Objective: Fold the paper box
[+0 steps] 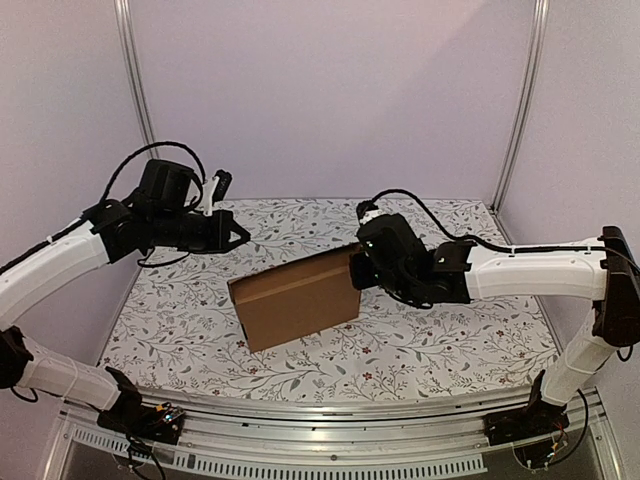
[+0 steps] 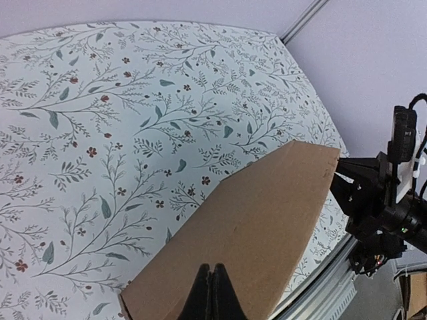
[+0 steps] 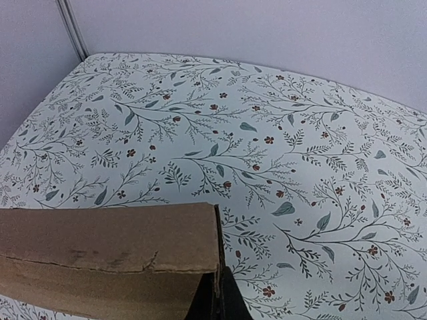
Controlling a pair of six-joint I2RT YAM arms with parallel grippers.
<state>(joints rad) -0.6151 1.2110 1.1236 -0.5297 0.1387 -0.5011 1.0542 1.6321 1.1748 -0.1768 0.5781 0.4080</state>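
The paper box (image 1: 300,300) is a brown cardboard shape folded into a closed, shallow block, tilted with its right end raised off the table. My right gripper (image 1: 358,268) is shut on the box's right edge. In the right wrist view the cardboard edge (image 3: 215,267) runs down between the fingertips of the gripper (image 3: 219,297). My left gripper (image 1: 240,236) is shut and empty, hovering above and behind the box's left end without touching it. In the left wrist view its closed tips (image 2: 211,272) show over the box's brown face (image 2: 260,213).
The table is covered with a floral cloth (image 1: 450,340). A metal rail (image 1: 320,415) runs along the near edge. Pale walls and frame posts (image 1: 135,90) enclose the back and sides. The right arm (image 2: 380,200) shows at the box's far end in the left wrist view.
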